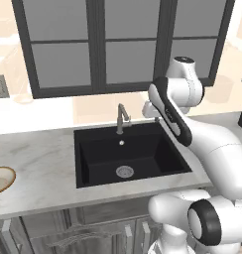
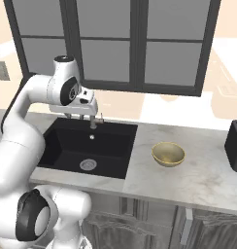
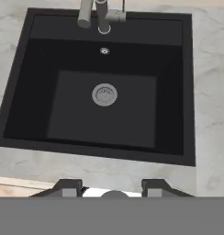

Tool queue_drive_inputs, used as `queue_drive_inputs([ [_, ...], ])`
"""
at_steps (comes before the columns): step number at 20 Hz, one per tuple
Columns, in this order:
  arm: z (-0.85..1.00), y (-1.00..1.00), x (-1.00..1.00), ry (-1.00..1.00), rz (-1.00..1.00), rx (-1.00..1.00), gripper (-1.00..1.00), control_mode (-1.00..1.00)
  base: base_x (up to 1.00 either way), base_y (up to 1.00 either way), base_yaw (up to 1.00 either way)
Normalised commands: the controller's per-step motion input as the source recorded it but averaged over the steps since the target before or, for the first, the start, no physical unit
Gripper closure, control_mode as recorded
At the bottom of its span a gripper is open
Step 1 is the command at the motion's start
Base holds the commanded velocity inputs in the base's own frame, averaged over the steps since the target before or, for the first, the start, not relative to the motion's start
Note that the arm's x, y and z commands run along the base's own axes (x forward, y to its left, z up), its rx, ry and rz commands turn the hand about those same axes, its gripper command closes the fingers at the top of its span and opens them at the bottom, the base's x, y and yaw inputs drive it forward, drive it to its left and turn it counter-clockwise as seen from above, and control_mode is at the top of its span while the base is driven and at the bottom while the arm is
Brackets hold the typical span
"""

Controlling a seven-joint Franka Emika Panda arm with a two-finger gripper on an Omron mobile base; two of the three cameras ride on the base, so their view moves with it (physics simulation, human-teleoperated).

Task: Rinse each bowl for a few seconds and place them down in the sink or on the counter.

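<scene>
**Ana:** Bowls first. Where do they stand, measured from the sink [image 1: 130, 158]?

**Ben:** One on each side of it, both on the desk [image 2: 198, 177]. The deeper olive-yellow bowl [image 2: 168, 154] sits just beyond the sink's right edge, well apart from the basin. The shallow tan-rimmed bowl [image 1: 1, 179] lies far off to the sink's left, half cut by the picture's edge.

**Ana:** So how much of the job is done?

**Ben:** By my reading, nothing yet. Neither bowl is under the faucet [image 1: 122, 118], neither is in the basin, and I see no water running. Both rinses and both set-downs are left.

**Ana:** And the gripper [image 3: 113, 189]?

**Ben:** It hangs above the sink's near rim, looking straight down at the drain [image 3: 104, 94]. The jaws stand part-way open with nothing between them; the tips frame only bare desk.

**Ana:** Which way do the bowls face? Any long axis to line up with?

**Ben:** Both sit upright, mouths up. They are round, so no long axis to speak of; any approach around the rim should serve equally. The sink itself runs long from left to right along the desk, faucet at the back, spout pointing towards the basin.
</scene>
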Motion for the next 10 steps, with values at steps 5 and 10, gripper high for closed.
queue_drive_inputs([
  [5,0.01,0.02,-0.10,-0.06,0.00,-0.02,-1.00,-1.00,0.00,0.00,0.00],
  [10,0.02,0.03,-0.23,-0.12,0.00,-0.03,-1.00,-1.00,0.00,0.00,0.00],
])
